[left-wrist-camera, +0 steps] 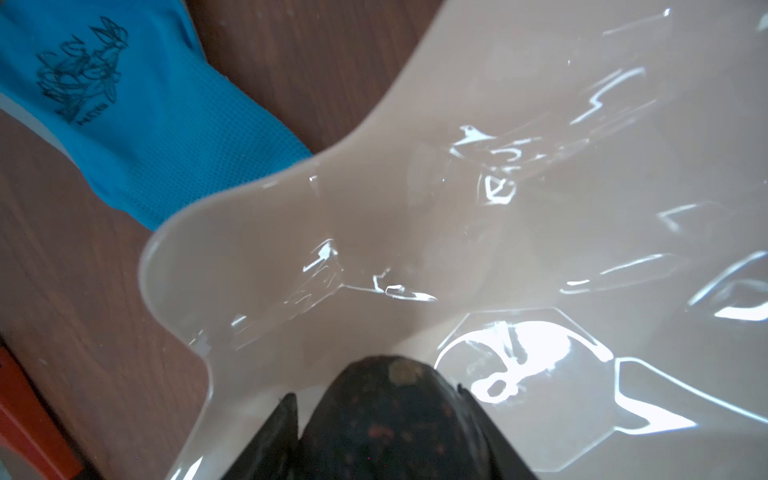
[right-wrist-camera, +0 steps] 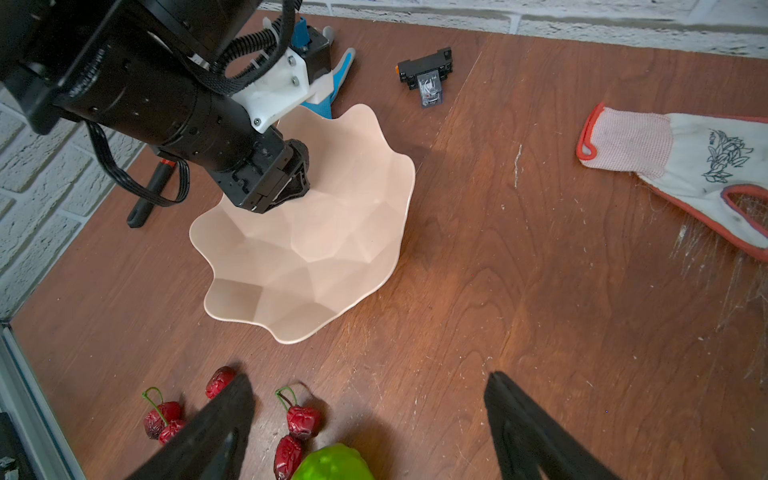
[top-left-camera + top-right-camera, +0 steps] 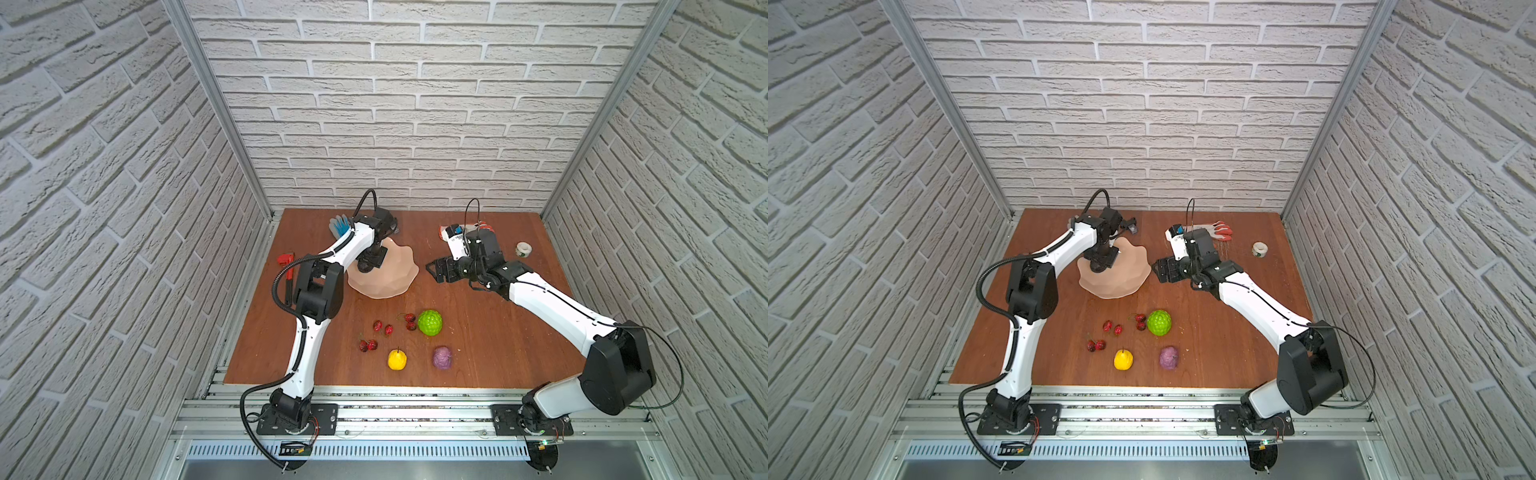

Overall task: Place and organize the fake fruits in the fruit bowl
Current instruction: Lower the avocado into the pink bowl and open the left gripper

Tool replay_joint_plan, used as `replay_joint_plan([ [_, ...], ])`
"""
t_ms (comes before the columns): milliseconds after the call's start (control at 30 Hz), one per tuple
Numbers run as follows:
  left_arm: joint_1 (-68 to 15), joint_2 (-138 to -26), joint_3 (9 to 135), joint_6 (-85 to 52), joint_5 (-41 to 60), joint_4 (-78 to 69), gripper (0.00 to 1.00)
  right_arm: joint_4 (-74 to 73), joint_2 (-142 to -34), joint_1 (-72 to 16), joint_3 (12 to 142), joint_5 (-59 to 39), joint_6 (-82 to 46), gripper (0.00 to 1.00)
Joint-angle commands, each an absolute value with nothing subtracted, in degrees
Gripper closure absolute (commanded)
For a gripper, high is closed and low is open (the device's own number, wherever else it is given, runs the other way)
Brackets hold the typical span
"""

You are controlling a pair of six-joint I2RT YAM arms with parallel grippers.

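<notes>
Left pincer (image 1: pixel 376 395): closed on the dark avocado (image 1: pixel 395 432), one finger on each side. In both top views it points down over the left part of the bowl (image 3: pixel 392 280), inside the rim. Whether the avocado touches the bowl's inner surface cannot be told.

Right pincer (image 2: pixel 368 380): jaws wide apart, nothing between them. In a top view it hangs just beside the bowl's right edge, above the table (image 3: pixel 498 332), clear of the rim.

Bowl: upright on the far-left part of the table; apart from the held avocado, no fruit is inside.

Fruit on the table, nearer the arm bases than the bowl:
- green ball (image 3: pixel 430 323), beside a pair of red berries (image 3: pixel 410 322);
- further berries to its left;
- yellow pear (image 3: pixel 397 359) and purple fruit (image 3: pixel 442 358), side by side but apart.

Other items: blue glove (image 1: pixel 145 124), its edge hidden behind the bowl's far rim; white-and-orange glove (image 2: pixel 685 166); tape roll (image 3: pixel 523 249), far right.
</notes>
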State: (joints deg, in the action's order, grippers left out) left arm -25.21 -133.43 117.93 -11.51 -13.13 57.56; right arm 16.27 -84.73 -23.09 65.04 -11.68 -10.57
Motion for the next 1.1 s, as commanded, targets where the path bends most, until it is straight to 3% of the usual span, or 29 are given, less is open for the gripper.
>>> replay_joint_plan([
  [0,-25.5,-134.5,119.8,-11.1,-14.4,56.5,0.71,16.0,-83.6,-23.5,66.1,-12.0,-9.6,0.12],
  [467,-25.9,-137.2,120.4,-12.2,-13.9,56.2,0.62,16.6,-84.1,-23.5,66.3,-11.7,-8.3,0.12],
  [633,-26.4,-136.8,119.6,-13.1,-13.7,55.3,0.51,17.2,-84.2,-23.5,66.5,-11.6,-8.1,0.12],
  [767,-27.1,-135.9,119.3,-13.3,-13.7,55.2,0.32,17.6,-84.0,-23.5,66.5,-11.4,-8.3,0.12],
  [1067,-27.4,-133.4,117.3,-14.0,-13.4,54.2,0.24,16.6,-83.3,-23.5,65.5,-12.3,-8.1,0.09],
])
